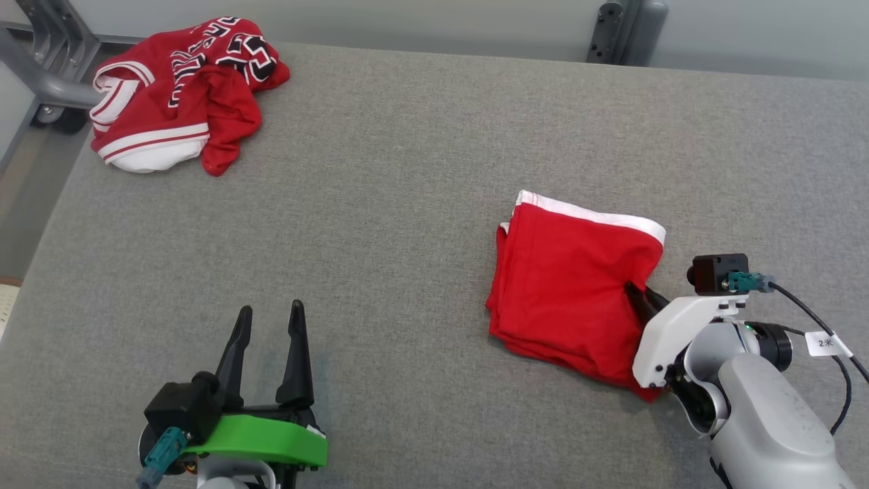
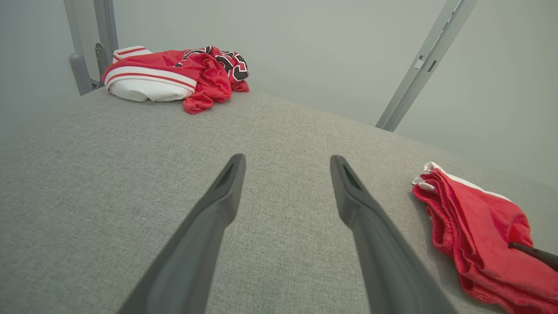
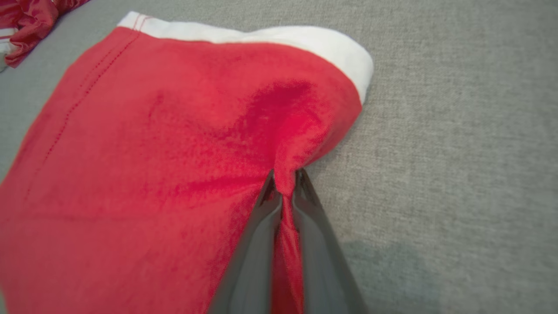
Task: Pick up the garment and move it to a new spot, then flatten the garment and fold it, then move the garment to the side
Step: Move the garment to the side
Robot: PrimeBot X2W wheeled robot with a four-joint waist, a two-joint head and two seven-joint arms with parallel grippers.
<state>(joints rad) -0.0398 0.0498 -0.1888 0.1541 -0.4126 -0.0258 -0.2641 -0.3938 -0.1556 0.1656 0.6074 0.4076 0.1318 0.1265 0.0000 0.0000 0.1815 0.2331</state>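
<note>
Garment (image 1: 570, 278) folded, we pinch its edge tight in our R gripper (image 3: 285, 175), sideways move pending; L gripper (image 1: 271, 307) spread wide, empty.

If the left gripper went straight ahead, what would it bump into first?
Probably the pale wall behind the table: the left gripper points between the crumpled jersey and the folded garment, missing both. Depth is unclear.

Right gripper (image 3: 284, 185) pinching red garment (image 3: 152, 152)
</note>
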